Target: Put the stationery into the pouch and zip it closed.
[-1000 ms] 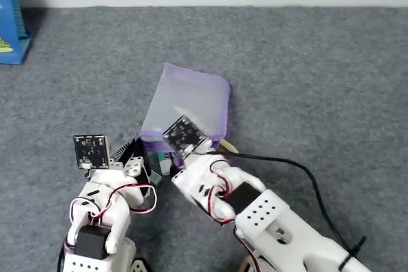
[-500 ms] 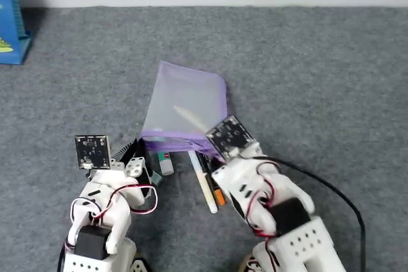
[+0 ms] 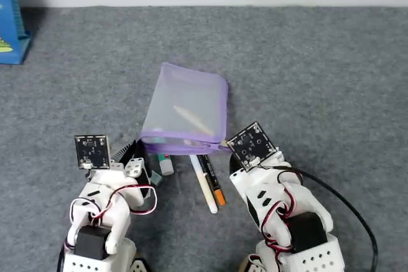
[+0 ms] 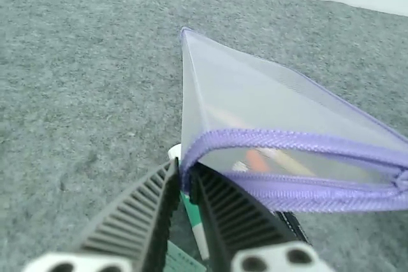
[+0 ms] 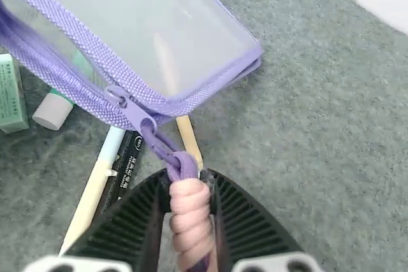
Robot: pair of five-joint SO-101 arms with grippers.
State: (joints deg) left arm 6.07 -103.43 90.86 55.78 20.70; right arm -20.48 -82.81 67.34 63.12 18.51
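Now right tool point(image 5: 185, 181) clamps zipper pull point(image 5: 162, 147), left tool point(image 4: 185, 175) pinches pouch point(image 4: 268, 97).

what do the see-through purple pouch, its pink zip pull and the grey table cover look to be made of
See-through purple pouch: likely thin frosted plastic film, as contents show through; its edge looks like woven fabric tape. Pink zip pull: seemingly a soft twisted cord, matte. Grey table cover: felt or short carpet, fuzzy and matte.

We find the pouch point(image 3: 187, 107) held up off the table point(image 3: 319, 62) at the front, with the pens point(image 3: 203, 186) just before its near edge, between the two arms. The left gripper point(image 4: 183, 173) pinches its near left corner; the right gripper point(image 5: 187, 179) clamps the zipper pull point(image 5: 189, 211) at its near right corner.
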